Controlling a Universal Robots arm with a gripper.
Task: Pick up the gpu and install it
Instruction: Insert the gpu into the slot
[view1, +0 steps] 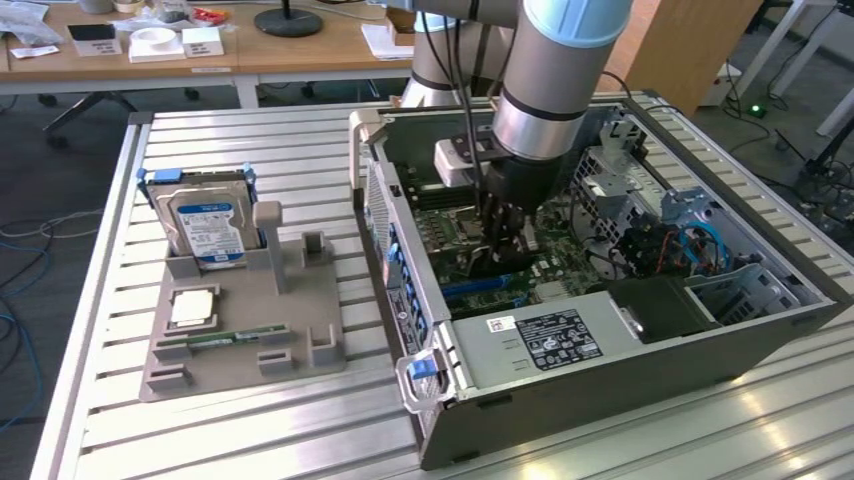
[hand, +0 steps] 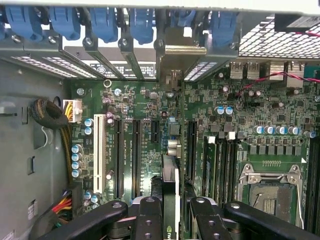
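- Hand (hand: 174, 202) pinches the gpu (hand: 170, 172) edge-on between its fingers.
- Gpu stands upright over the motherboard (hand: 235, 125), inside the computer case (view1: 601, 390).

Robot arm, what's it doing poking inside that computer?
The arm's gripper is down inside the open computer case, holding the gpu edge-on between its fingers. The card is right at the long slots of the motherboard; whether it is pushed in, I can't tell. The hard drive and memory stick sit outside on the gray holder.
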